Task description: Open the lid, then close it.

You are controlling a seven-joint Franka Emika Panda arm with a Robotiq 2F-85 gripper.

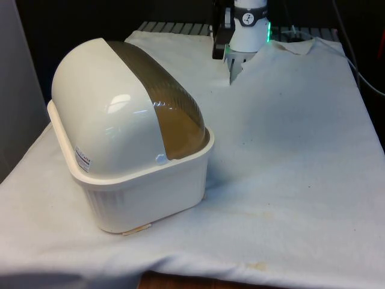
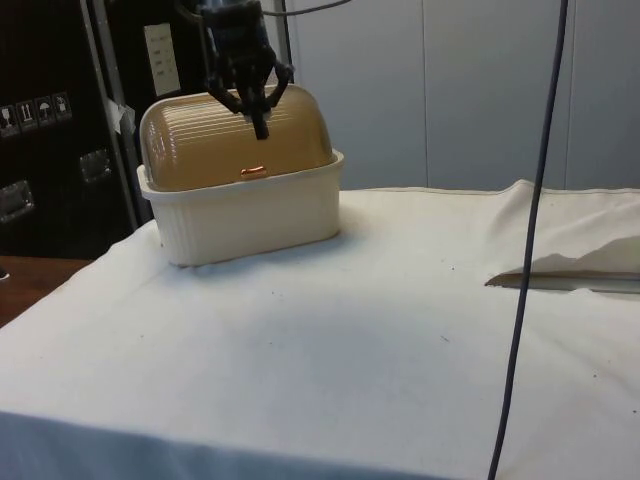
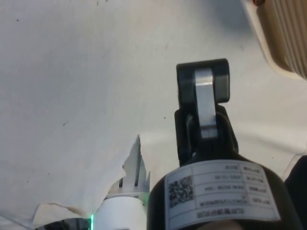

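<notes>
A cream bread box (image 1: 150, 192) with a brown ribbed roll lid (image 1: 162, 102) stands on the front view's left. The lid is down over the box. In the side view the box (image 2: 250, 215) shows its lid (image 2: 235, 145) and a small orange handle (image 2: 254, 172) at the lid's lower edge. My gripper (image 2: 262, 128) hangs in front of the lid's upper part, above the handle, fingers shut and holding nothing. In the wrist view the gripper (image 3: 202, 72) is over white cloth, with a corner of the box (image 3: 288, 43) off to one side.
White cloth covers the table, with a notch in it (image 1: 240, 72) near the robot's base. In the side view a raised fold (image 2: 560, 270) lies at the right and a dark cable (image 2: 530, 250) hangs down in front.
</notes>
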